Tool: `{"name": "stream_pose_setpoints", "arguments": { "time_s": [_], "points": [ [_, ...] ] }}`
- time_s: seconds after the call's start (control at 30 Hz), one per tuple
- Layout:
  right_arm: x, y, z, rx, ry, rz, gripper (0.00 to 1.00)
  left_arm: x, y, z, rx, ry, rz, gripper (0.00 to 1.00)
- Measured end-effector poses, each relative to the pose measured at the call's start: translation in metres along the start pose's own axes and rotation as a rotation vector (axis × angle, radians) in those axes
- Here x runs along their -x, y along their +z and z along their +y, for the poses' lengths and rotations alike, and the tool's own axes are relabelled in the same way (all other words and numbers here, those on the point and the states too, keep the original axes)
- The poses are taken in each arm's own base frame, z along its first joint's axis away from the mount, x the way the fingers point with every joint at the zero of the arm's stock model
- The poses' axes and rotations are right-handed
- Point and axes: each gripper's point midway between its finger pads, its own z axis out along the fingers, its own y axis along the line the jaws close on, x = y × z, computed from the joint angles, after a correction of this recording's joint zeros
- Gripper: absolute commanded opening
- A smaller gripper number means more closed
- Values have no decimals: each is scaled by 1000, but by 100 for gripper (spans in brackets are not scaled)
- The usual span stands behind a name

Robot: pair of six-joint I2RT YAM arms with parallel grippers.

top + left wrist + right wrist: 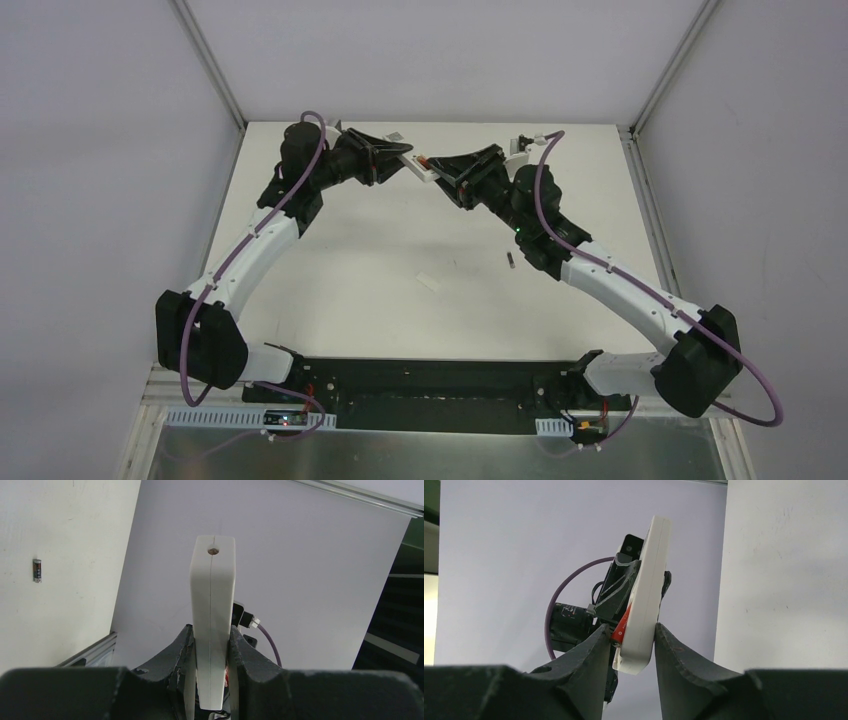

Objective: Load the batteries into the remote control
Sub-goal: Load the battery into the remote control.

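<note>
Both arms reach to the 12 o'clock edge of the table [380,250] and meet there in the air. The left gripper [211,642] is clamped on the remote control [212,595], its two black fingers [182,645] pressed against the flat faces of the lower half. In the left wrist view the white bar stands edge-on and points to 12 o'clock, with a small round hole in its top end.

The right gripper [630,632] comes in from the 3 o'clock side and is pinched on the free end of the same bar. One finger [669,647] bears on the remote's smooth face; the other [596,647] touches the tip of the red-orange battery [623,624], which lies slanted against the opposite face of the remote, at about 9 o'clock of the body in the right wrist view. Whether this battery is fully seated cannot be told.

The dark battery [508,262] lies alone on the table at about 4 o'clock from the table's centre, just beside the right forearm and well apart from the remote; the left wrist view shows it too [36,570], at 9 o'clock. A white cover piece [430,283] lies flat near 6 o'clock of the centre, apart from the dark battery.
</note>
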Motion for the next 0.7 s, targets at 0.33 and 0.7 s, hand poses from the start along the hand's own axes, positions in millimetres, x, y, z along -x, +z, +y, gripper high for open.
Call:
{"name": "stream_pose_setpoints", "arguments": {
  "time_s": [0.33,0.7],
  "points": [
    [-2,5,-6,-11,20,10,29,2,-2,-1,-5,22,-6,0],
    [-4,6,-12,-34,33,25,76,-6,-3,1,-11,143,17,0]
  ]
}}
